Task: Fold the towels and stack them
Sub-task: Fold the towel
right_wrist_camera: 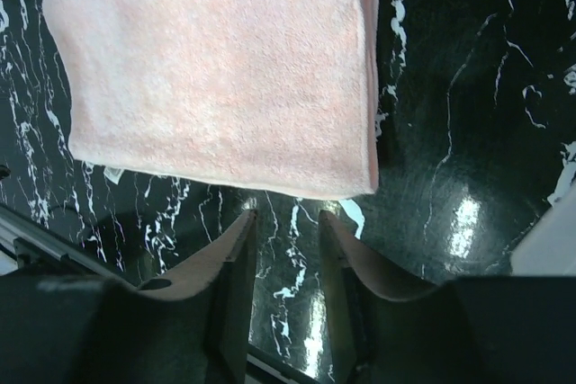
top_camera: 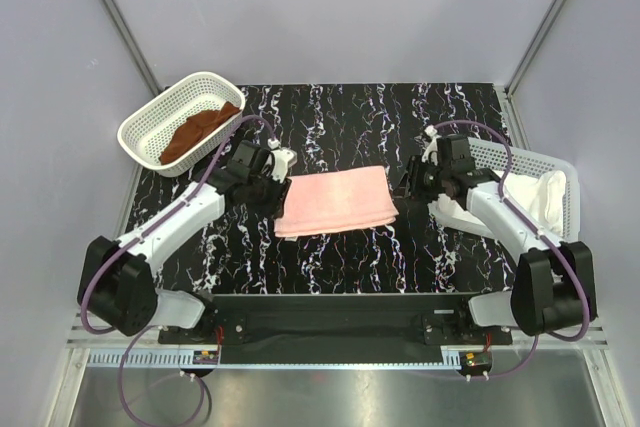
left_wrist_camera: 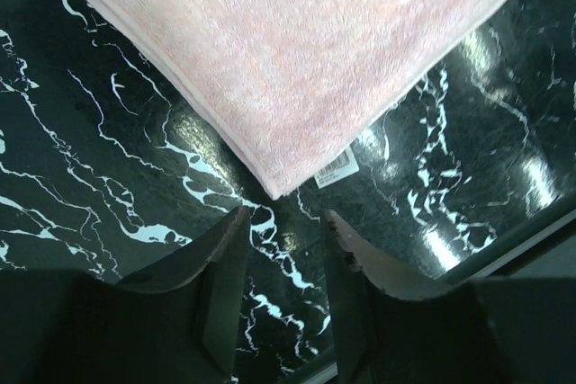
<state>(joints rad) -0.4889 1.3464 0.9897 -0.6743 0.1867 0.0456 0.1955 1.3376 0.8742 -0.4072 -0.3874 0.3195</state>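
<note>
Cradling towels: left basket (top_camera: 150,132), rust-brown towel (top_camera: 200,130); right basket (top_camera: 520,155), cream-white towel (top_camera: 540,195).
Pink towel (top_camera: 335,200) folded on counter (top_camera: 450,247) (edges layered); left end effector (left_wrist_camera: 286,218) and right end effector (right_wrist_camera: 288,218) released.

White-shelled arms (top_camera: 175,222) with black joints; purple cables (top_camera: 470,124); dark claw fingers (left_wrist_camera: 225,281).

Nothing here can be read as a word, brand or number. A small white tag (left_wrist_camera: 337,168) sticks out from under the corner of the folded pale pink towel (left_wrist_camera: 297,51) on the worktop (left_wrist_camera: 108,159), its print too blurred to make out. A strip (top_camera: 140,357) of fine tick marks runs along the near rail, with no legible figures.
</note>
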